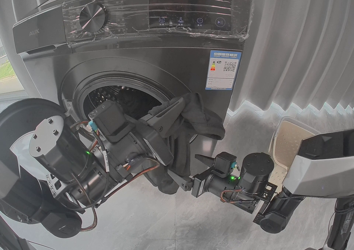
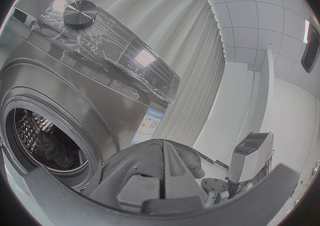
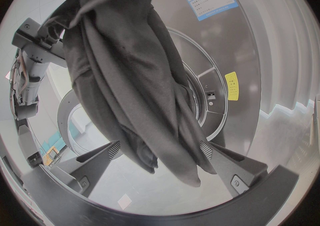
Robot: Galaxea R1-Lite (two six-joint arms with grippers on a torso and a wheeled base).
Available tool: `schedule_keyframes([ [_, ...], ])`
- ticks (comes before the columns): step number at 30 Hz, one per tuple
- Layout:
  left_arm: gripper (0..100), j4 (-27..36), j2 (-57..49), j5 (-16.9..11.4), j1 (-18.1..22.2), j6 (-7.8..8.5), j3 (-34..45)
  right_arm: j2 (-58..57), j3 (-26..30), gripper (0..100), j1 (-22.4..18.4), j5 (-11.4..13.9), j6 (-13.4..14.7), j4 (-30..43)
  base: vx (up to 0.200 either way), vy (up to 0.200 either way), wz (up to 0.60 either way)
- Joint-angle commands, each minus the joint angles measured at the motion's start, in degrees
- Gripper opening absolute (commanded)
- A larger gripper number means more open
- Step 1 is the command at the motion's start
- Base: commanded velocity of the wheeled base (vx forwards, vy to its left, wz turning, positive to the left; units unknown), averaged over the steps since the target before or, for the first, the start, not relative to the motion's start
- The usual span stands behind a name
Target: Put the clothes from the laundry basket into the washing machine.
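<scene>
Dark garment [image 1: 201, 119] hangs across the washing machine [image 1: 166, 62] opening, curtain [image 1: 302, 40] behind.

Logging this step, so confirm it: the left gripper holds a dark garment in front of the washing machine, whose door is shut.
The door is open, not shut: the head view shows the drum exposed. The left gripper does hold the dark garment in front of the washing machine.

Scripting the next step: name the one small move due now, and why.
Probably move the right gripper in around the hanging part of the garment, to grasp it: the left gripper is shut on the dark grey cloth garment, which hangs outside the opening, and the right gripper is open.
</scene>
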Motion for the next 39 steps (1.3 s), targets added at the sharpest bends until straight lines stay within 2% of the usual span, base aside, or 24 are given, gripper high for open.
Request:
schedule_keyframes([
  [1,0,-0.03,0.0,-0.01,0.0,-0.01,0.06,3.2,-4.0,100,-1.16,0.59,0.07,-0.05,0.0,0.0,0.0],
  [5,0,-0.03,0.0,-0.1,0.0,-0.1,-0.03,3.9,-7.43,100,-1.16,0.85,-0.02,-0.05,0.0,0.0,0.0],
  [16,0,-0.12,0.0,-0.1,0.0,-0.1,-0.03,4.51,-6.9,100,-0.1,1.73,0.6,-0.14,0.0,0.0,0.0],
  [22,0,-0.12,0.08,-0.19,1.58,-0.01,0.32,3.28,-1.19,100,1.31,2.0,0.69,-0.32,0.0,0.0,0.0],
  [30,0,-0.12,0.52,-0.28,1.84,-0.1,0.23,-0.06,-0.31,100,2.45,2.08,0.69,-0.14,0.0,0.0,0.0],
  [39,0,-0.12,0.7,-0.19,1.49,-0.1,-0.03,2.93,-4.53,100,2.18,3.14,0.6,-0.14,0.0,0.0,0.0],
])
